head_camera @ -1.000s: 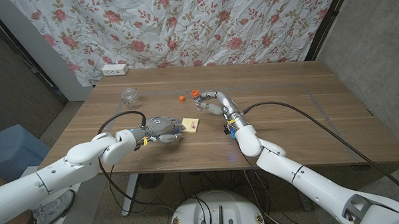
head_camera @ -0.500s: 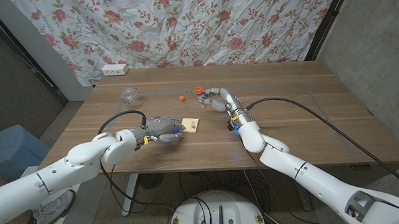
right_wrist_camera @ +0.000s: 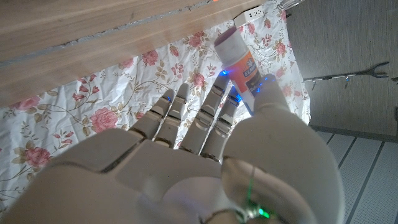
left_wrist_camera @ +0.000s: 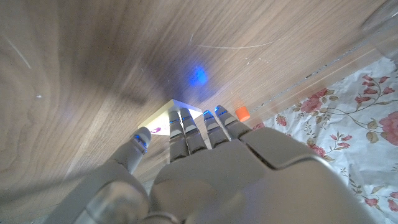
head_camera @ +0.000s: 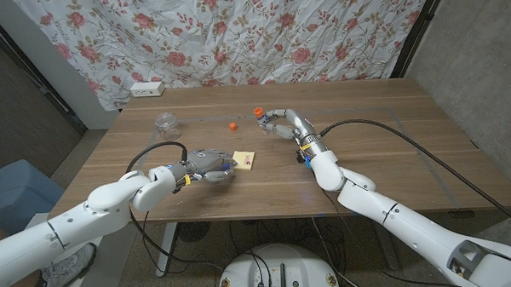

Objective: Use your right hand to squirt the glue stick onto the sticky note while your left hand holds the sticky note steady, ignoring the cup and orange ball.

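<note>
Near table's far side, right hand (head_camera: 278,123) grips glue stick (right_wrist_camera: 239,61); left hand (head_camera: 207,165) presses sticky note (head_camera: 246,161).

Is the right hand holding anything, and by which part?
Yes, the right hand holds the glue stick by its lower body, leaving the uncapped end free.

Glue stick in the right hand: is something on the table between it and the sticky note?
Nothing visible. The right hand holds the glue stick up; bare wood separates it from the sticky note. The orange ball sits off that line.
</note>
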